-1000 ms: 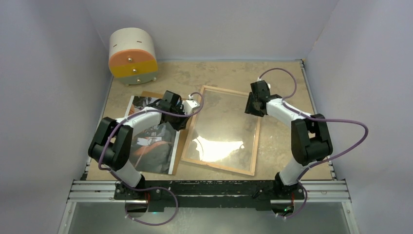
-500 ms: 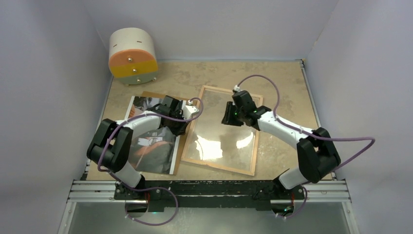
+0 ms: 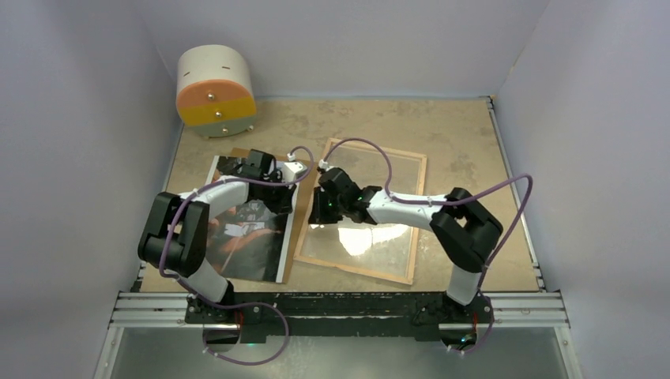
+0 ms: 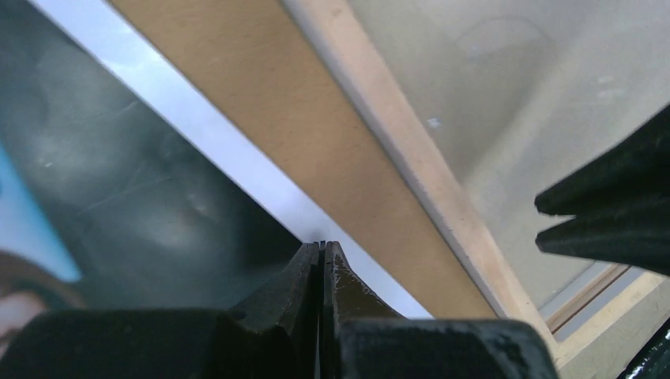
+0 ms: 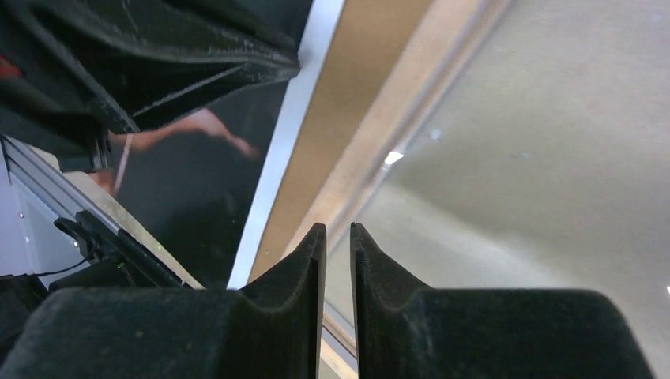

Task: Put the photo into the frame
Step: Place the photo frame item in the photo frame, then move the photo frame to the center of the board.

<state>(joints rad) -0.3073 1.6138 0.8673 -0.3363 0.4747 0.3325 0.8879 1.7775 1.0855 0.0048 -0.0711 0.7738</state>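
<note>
Swinging across the pane from the frame's far right side, the right gripper (image 3: 323, 208) now hangs over its left rim, close to the left gripper (image 3: 281, 188), which has barely shifted.

The photo (image 3: 251, 237) lies picture-side up at lower left of the overhead view on a brown backing board (image 4: 261, 103). The frame (image 3: 379, 148) lies flat just beside it at centre, pane bare.

In the left wrist view the left fingers (image 4: 310, 264) are pressed fully together with their tips at the photo's white border; I cannot tell whether the sheet is pinched. The right jaws stand a narrow slit apart with nothing between them.

My judgement is that the step in hand is lifting the photo's right edge off the board. The next move calls for getting a finger under that thin edge without creasing it, then carrying the sheet over the wooden rim.
</note>
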